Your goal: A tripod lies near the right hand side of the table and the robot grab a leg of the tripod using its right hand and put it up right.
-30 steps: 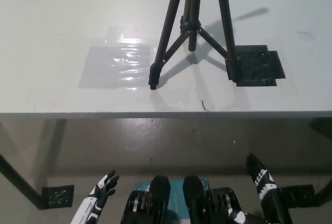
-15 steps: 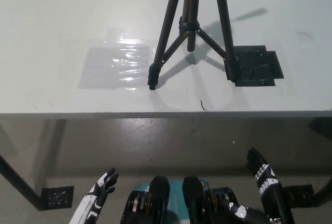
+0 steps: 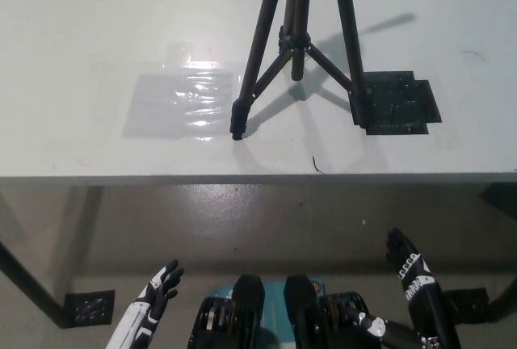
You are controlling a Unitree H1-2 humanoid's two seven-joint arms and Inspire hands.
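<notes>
A black tripod (image 3: 299, 42) stands upright on the white table (image 3: 81, 147), right of the middle, its legs spread and its top cut off by the picture's upper edge. One foot (image 3: 237, 129) rests near the front edge, another on a black taped patch (image 3: 400, 103). My black right hand (image 3: 410, 268) hangs low at the bottom right, below the table's front edge, open and holding nothing. At the bottom left my white left hand (image 3: 160, 288) rests below the table too, open with fingers apart.
A shiny clear tape patch (image 3: 182, 103) lies on the table left of the tripod. Below the table edge the grey floor shows, with a dark table leg (image 3: 28, 284) and its foot plate (image 3: 89, 307) at the lower left.
My right hand has risen slightly; my left hand has stayed at about the same height. The tripod stands as before.
</notes>
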